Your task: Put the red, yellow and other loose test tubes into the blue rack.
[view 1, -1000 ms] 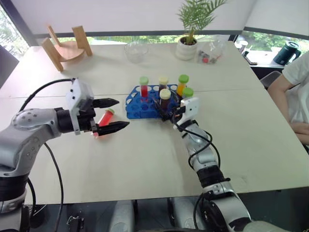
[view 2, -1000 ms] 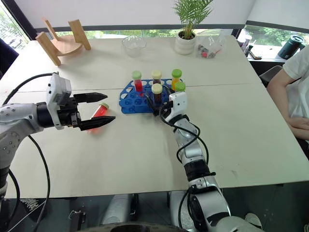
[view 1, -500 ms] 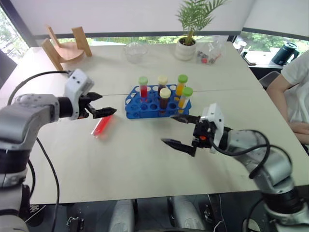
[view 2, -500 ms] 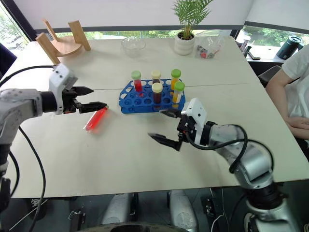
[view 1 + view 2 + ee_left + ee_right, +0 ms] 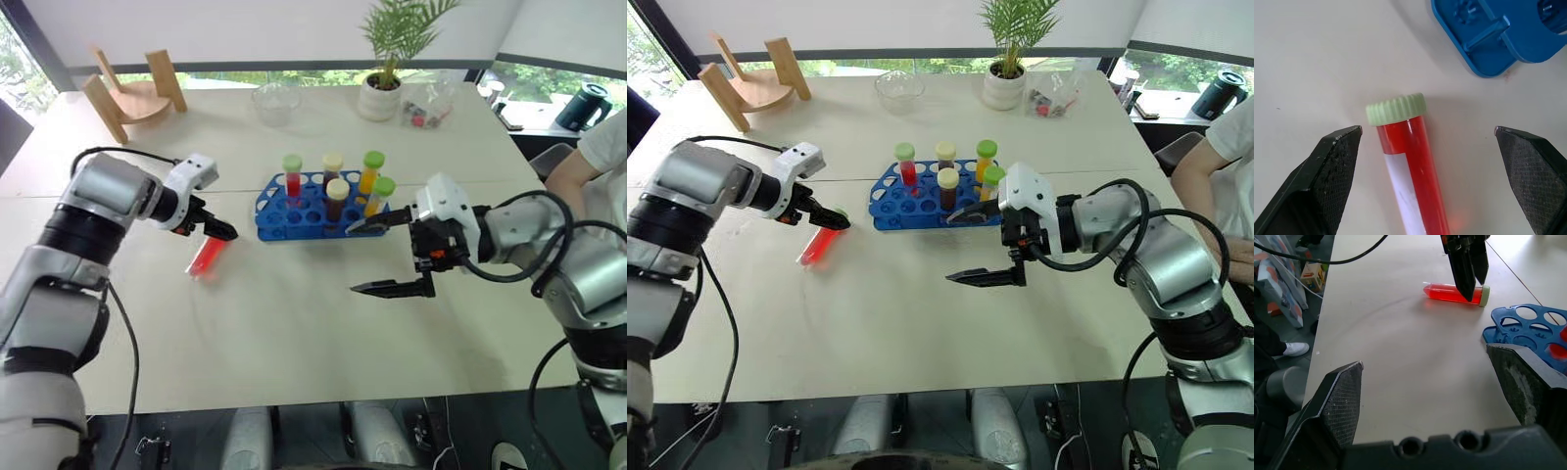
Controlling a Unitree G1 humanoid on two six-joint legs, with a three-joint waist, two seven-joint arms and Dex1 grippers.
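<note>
Left wrist view: red tube (image 5: 1411, 166) cut off by the frame edge below its label; lower end unseen. Blue rack (image 5: 1508, 36) shows one corner only, the rest out of frame.

Right wrist view: rack (image 5: 1528, 328) cut by the edge; the racked tubes there are red blurs.

Head views: left gripper (image 5: 217, 231) covers the cap end of the loose tube (image 5: 205, 257). Person (image 5: 598, 147) cut off at the edge. Contents of the clear bag (image 5: 423, 116) too small to tell.
</note>
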